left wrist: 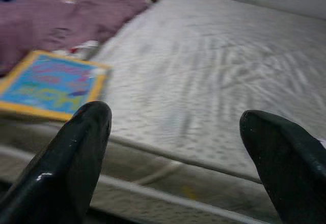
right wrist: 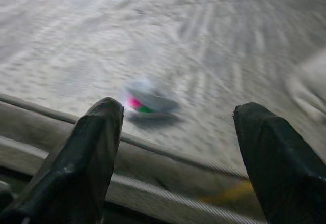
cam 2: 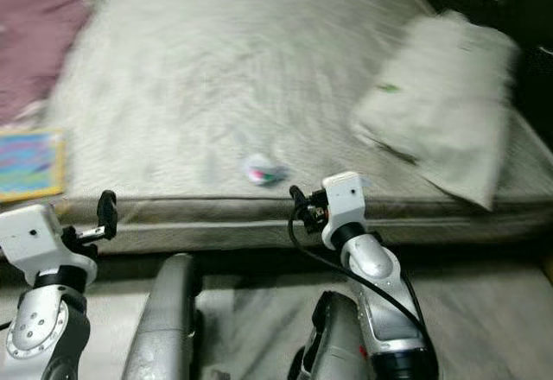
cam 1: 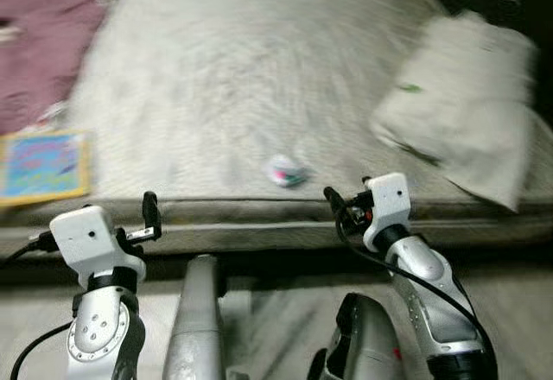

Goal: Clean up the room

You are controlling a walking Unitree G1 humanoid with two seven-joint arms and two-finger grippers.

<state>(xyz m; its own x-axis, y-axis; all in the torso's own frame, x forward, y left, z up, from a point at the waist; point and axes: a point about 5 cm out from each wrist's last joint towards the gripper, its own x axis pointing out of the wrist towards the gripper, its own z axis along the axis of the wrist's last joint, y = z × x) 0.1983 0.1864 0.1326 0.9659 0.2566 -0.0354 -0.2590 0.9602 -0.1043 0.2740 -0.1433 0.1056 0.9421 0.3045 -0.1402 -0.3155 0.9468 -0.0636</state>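
Pale grey, finely textured fabric covers the wide mattress [cam 1: 251,78] that lies ahead of both arms, its piped front edge running just beyond the fingertips. Straight ahead of the right gripper [right wrist: 175,147], a short way past that edge, sits a small crumpled white wrapper with pink and green patches [cam 1: 286,171]; through the right wrist camera it lies on the bed between the two black fingers [right wrist: 91,152], nearer one of them, and nothing touches it. The right gripper's fingers are spread wide apart and hold nothing. Further off to the right of that gripper, a rumpled white cloth or bag with a small green mark [cam 1: 467,104] rests on the mattress near its far right side. The left gripper [left wrist: 175,152] hovers just short of the bed edge, likewise spread wide and empty. Ahead and to the left of it, a flat blue picture book with a yellow border [cam 1: 43,166] lies at the mattress edge, and beyond the book a dusty purple blanket [cam 1: 43,34] is heaped. All views are blurred.
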